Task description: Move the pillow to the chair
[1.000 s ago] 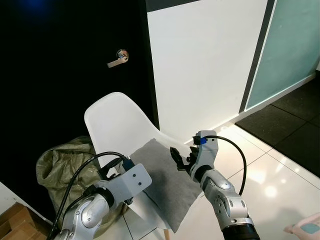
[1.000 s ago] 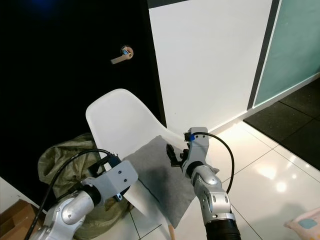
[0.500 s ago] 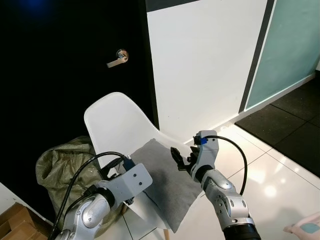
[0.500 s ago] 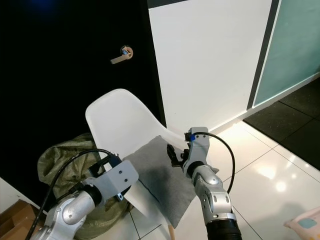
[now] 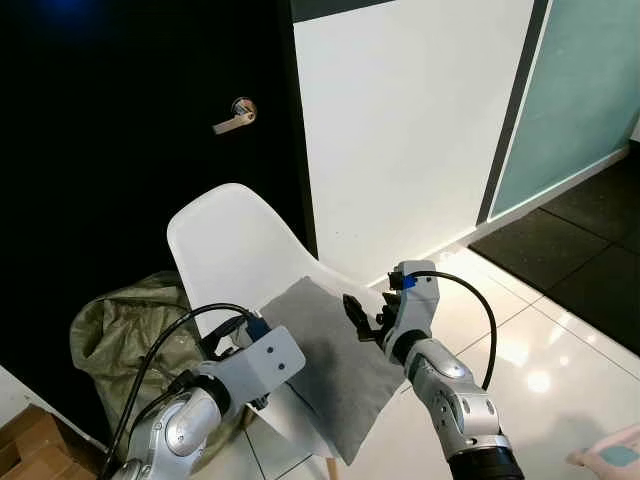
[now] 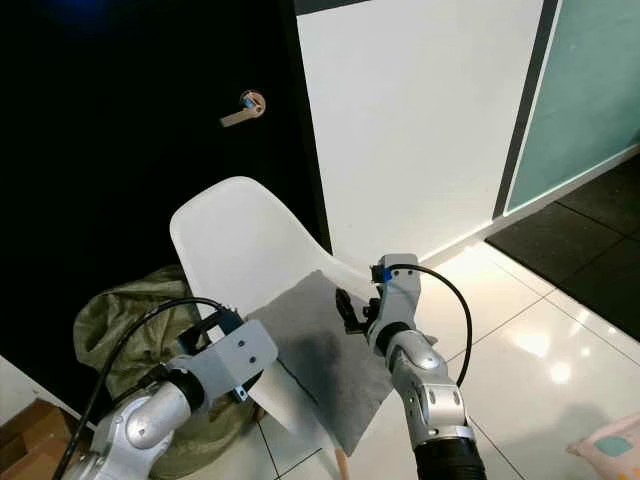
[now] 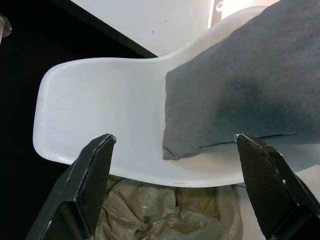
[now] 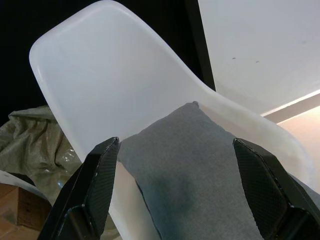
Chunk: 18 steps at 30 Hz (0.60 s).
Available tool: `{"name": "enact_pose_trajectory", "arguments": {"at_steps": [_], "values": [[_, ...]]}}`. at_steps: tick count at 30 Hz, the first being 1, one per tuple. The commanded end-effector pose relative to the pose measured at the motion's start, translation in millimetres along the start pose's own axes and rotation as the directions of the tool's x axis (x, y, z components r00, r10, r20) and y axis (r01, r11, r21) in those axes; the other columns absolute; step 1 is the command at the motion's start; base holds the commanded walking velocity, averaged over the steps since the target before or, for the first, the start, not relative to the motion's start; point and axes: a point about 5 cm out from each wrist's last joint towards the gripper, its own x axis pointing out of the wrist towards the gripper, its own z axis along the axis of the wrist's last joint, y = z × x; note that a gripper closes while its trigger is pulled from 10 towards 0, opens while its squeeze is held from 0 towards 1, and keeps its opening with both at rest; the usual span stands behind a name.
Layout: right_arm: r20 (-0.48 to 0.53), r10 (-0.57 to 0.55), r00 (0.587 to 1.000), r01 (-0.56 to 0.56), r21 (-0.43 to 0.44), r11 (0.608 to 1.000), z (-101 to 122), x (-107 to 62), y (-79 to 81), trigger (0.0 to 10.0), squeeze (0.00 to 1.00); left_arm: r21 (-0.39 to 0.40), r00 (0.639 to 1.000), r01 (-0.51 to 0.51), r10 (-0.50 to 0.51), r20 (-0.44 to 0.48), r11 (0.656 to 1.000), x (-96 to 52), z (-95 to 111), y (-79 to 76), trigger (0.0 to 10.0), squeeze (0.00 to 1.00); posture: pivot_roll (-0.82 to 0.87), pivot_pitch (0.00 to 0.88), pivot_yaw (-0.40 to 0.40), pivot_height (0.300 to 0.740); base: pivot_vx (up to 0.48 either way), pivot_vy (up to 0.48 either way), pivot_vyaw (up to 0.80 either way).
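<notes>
while a grey pillow (image 5: 335, 365) is lying flat on the seat of a white chair (image 5: 225, 250), one corner overhanging the front edge, the left gripper (image 7: 175, 195) and right gripper (image 8: 175, 185) are hovering beside it, fingers spread wide and touching nothing. a crumpled green sack (image 5: 115, 335) is sitting to the left of the chair, by a black door (image 5: 140, 150) and white wall (image 5: 400, 130), on glossy white floor tiles (image 5: 560, 350).

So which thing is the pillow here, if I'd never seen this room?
Find the black door with the metal handle; in front of it stands a white chair. The pillow is the flat grey square lying on that chair's seat, one corner hanging over the front edge, unlike the crumpled olive sack on the floor to the left.
</notes>
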Motion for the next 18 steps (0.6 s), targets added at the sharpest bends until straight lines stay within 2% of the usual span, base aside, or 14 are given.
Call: {"name": "enact_pose_trajectory", "arguments": {"at_steps": [1,18], "values": [[-0.005,0.018,1.000,-0.018,0.013,1.000,0.0,1.3,4.0,10.0,0.00,0.011,1.000,-0.002,0.002,-0.018,1.000,-0.5,-2.4,0.3,10.0,0.00,-0.05,0.067,0.061,0.740,0.000,0.000,0.00],[-0.019,0.009,1.000,-0.009,0.012,1.000,-1.2,-2.0,-0.4,10.0,0.00,0.009,1.000,-0.001,0.001,-0.016,1.000,-1.7,0.7,-2.7,10.0,0.00,-0.08,0.085,0.051,0.740,0.000,0.000,0.00]]}}
